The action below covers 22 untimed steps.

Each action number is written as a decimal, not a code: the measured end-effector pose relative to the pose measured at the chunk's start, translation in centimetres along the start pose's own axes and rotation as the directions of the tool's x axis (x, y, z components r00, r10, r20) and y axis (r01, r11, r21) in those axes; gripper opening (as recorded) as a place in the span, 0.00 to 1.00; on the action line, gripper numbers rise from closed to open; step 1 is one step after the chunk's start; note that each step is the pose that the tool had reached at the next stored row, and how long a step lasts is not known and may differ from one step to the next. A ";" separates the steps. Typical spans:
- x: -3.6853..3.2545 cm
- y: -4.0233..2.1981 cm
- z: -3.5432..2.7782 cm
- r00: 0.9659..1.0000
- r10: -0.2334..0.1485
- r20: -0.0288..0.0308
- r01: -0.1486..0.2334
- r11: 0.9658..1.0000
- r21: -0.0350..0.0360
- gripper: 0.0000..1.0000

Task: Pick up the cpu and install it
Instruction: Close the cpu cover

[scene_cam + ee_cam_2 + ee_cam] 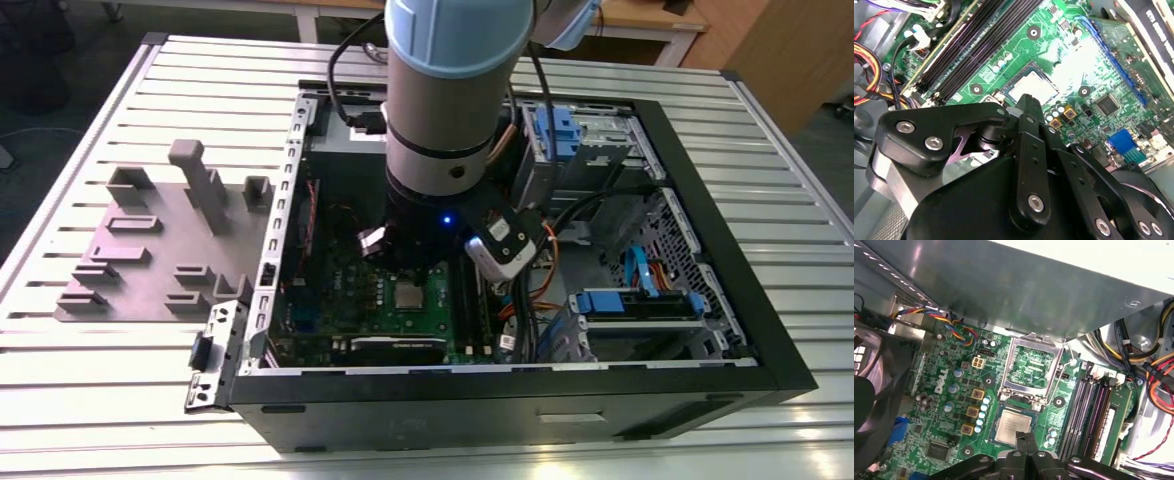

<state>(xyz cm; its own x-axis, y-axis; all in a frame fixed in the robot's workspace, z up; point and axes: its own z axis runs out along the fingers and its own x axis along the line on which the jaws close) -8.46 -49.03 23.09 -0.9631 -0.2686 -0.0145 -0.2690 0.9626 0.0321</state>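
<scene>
The cpu [1012,424], a small silvery square, lies flat in its socket on the green motherboard [949,405]. It also shows in the second wrist view [1035,88] and in the exterior view [404,294]. The socket's metal load plate [1030,369] stands flipped open just beyond it. My gripper [1026,437] is shut, its black fingertips pressed together with nothing between them. They hover at the chip's near edge [1027,101]. Whether they touch the chip I cannot tell.
The arm [447,120] reaches down into an open black computer case [747,300] lying on a slatted metal table [120,400]. Black memory slots [1089,410], coloured cable bundles [1154,375] and a fan [869,405] crowd the socket. A grey plastic fixture [160,250] stands at the exterior view's left.
</scene>
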 end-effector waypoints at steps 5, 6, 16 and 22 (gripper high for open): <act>-0.44 0.22 0.02 1.000 -0.005 0.000 0.005 1.000 0.000 0.11; -0.58 0.34 0.03 1.000 -0.005 0.000 0.005 1.000 0.000 0.11; -0.86 0.87 0.06 1.000 -0.005 0.000 0.005 1.000 0.000 0.11; -0.87 0.88 0.06 1.000 -0.005 0.000 0.005 1.000 0.000 0.11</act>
<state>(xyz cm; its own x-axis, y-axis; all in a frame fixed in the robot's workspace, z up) -7.86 -47.95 23.07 -0.9617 -0.2738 -0.0149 -0.2741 0.9612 0.0321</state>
